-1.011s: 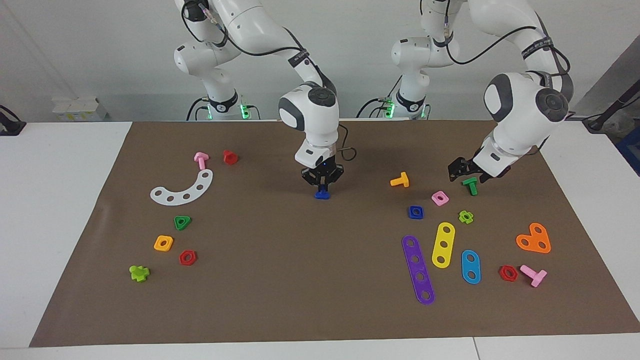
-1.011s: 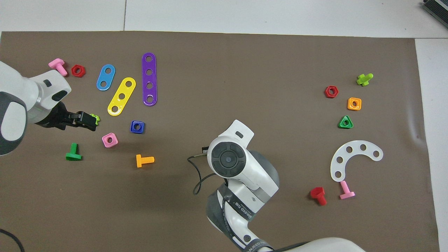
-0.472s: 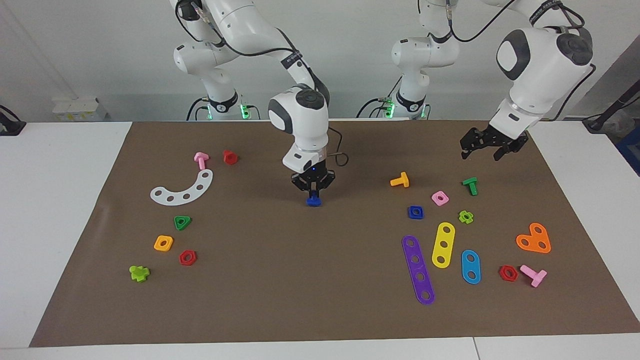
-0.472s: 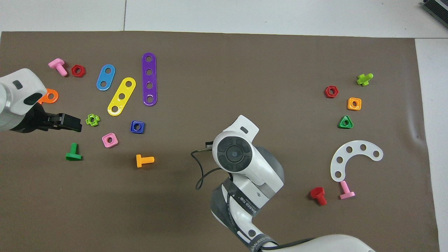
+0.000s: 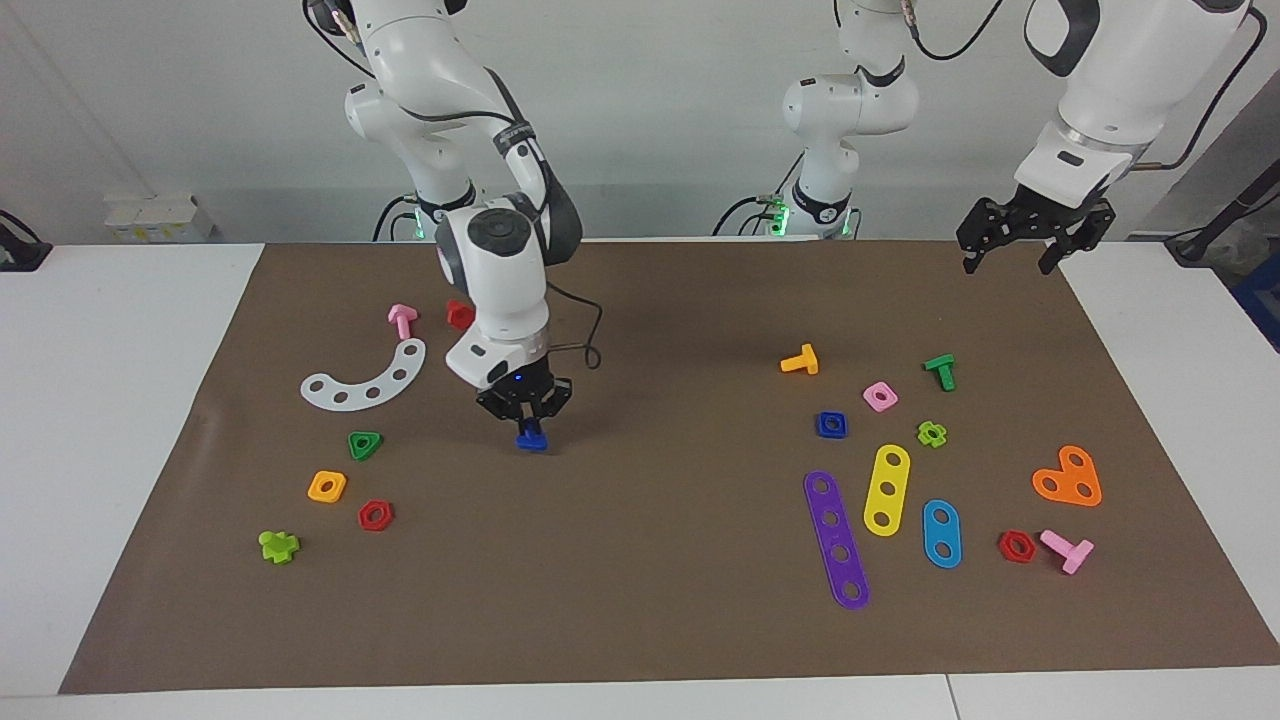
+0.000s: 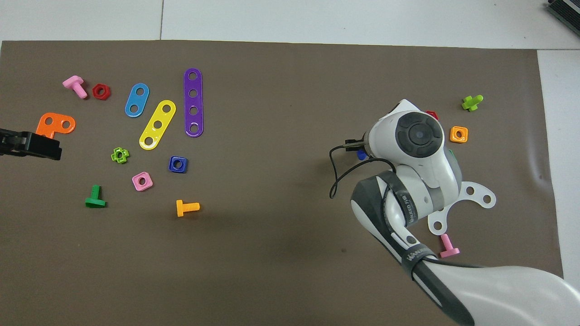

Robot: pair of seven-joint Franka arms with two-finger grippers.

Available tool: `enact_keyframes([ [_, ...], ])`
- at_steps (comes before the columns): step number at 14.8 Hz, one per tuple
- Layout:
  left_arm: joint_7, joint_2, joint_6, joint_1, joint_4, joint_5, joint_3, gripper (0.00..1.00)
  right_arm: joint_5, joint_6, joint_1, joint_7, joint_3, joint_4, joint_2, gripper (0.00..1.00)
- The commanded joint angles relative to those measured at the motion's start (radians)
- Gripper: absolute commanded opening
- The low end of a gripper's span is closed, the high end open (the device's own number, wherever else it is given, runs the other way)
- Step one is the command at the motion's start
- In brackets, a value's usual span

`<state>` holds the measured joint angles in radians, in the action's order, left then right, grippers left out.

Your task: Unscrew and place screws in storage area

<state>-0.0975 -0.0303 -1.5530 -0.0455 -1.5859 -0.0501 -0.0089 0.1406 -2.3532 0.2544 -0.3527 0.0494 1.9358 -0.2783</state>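
Note:
My right gripper (image 5: 527,418) is shut on the small blue bolt (image 5: 531,438) and holds it by the shaft, head down, low over the brown mat (image 5: 640,600), beside the green triangular nut (image 5: 365,444). In the overhead view the right arm's wrist covers the gripper, and only a sliver of the blue bolt (image 6: 361,155) shows. My left gripper (image 5: 1008,255) is open and empty, raised high over the small nuts at the left arm's end. It shows at the edge of the overhead view (image 6: 31,147).
At the right arm's end lie a white curved plate (image 5: 366,379), an orange square nut (image 5: 327,486), a red hex nut (image 5: 375,515) and a pink bolt (image 5: 402,320). At the left arm's end lie a blue square nut (image 5: 831,425), an orange bolt (image 5: 801,360) and several strips.
My right gripper has carried the blue bolt from the mat's middle toward the right arm's end. My left gripper has risen from above the small lime-green nut.

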Motion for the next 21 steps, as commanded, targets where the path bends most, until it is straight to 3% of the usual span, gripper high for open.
enact_keyframes([
  [1,0.01,0.02,0.022,-0.005,0.029,-0.028,-0.013,1.0,0.004,-0.004,-0.078,0.066,0.015,0.003,-0.007,0.0],
  [10,0.008,-0.014,-0.062,0.01,-0.057,0.067,-0.01,1.0,-0.07,-0.005,-0.198,0.166,0.015,-0.021,-0.061,0.0],
  [11,0.008,-0.02,-0.073,0.01,-0.075,0.067,-0.008,1.0,-0.07,-0.003,-0.198,0.167,0.015,-0.021,-0.061,0.3],
  [12,0.007,-0.025,-0.075,0.01,-0.08,0.067,-0.008,1.0,-0.072,-0.005,-0.201,0.158,0.015,-0.021,-0.061,0.93],
  [13,0.007,-0.025,-0.073,0.01,-0.078,0.067,-0.003,1.0,-0.072,-0.005,-0.201,0.155,0.013,-0.021,-0.058,1.0],
  [17,-0.002,-0.025,-0.076,0.021,-0.08,0.067,0.001,1.0,-0.073,0.031,-0.196,0.155,0.015,-0.021,0.007,1.0],
  [21,-0.002,-0.025,-0.076,0.021,-0.08,0.067,0.001,1.0,-0.097,0.203,-0.201,0.167,0.015,-0.021,0.154,1.0],
])
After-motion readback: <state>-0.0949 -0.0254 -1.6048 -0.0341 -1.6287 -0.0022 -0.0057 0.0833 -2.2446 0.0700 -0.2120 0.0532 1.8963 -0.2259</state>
